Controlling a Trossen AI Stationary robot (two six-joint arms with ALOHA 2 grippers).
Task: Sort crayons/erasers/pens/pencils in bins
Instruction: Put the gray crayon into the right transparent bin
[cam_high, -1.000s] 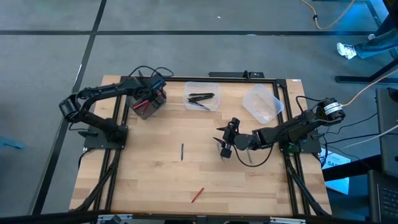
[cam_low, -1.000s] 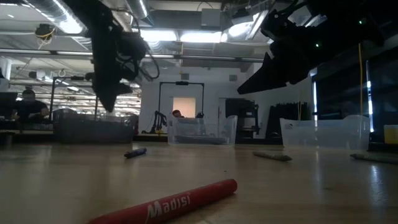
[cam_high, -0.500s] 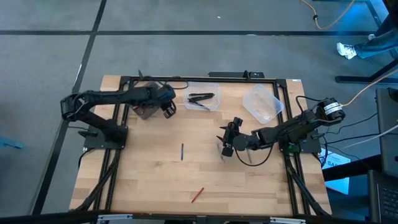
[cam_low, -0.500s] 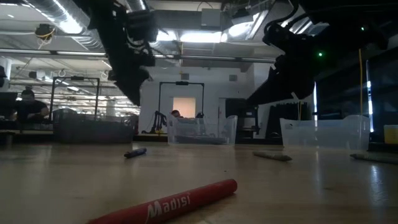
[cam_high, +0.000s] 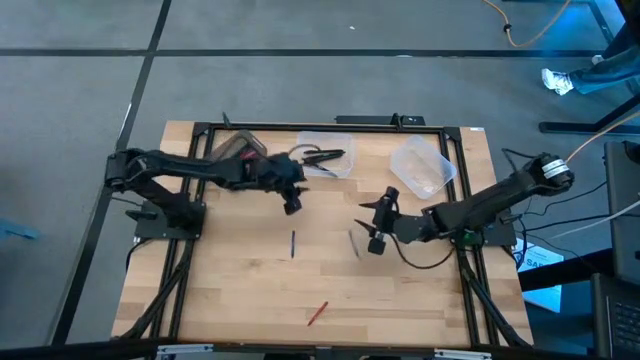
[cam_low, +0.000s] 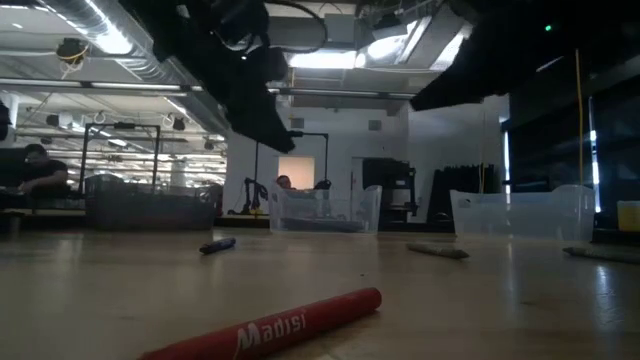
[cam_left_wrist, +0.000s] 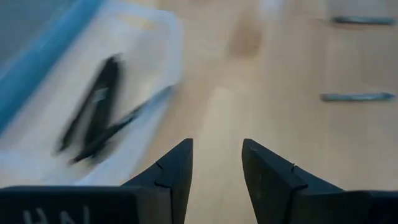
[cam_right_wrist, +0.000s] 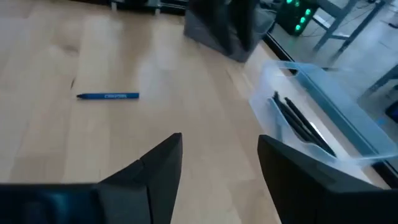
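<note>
a red crayon (cam_high: 317, 313), a blue crayon (cam_high: 292, 243), black pens (cam_high: 322, 157) in a clear tub (cam_high: 340, 138).

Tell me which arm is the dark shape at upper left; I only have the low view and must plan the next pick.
Observer: That is the left arm. The left gripper hovers beside the clear squarish tub, open and empty.
Operator: What's in that tub?
Observer: Black pens.
Operator: And the right gripper?
Observer: The right gripper is open and empty, close to the grey stick lying on the table.
</note>
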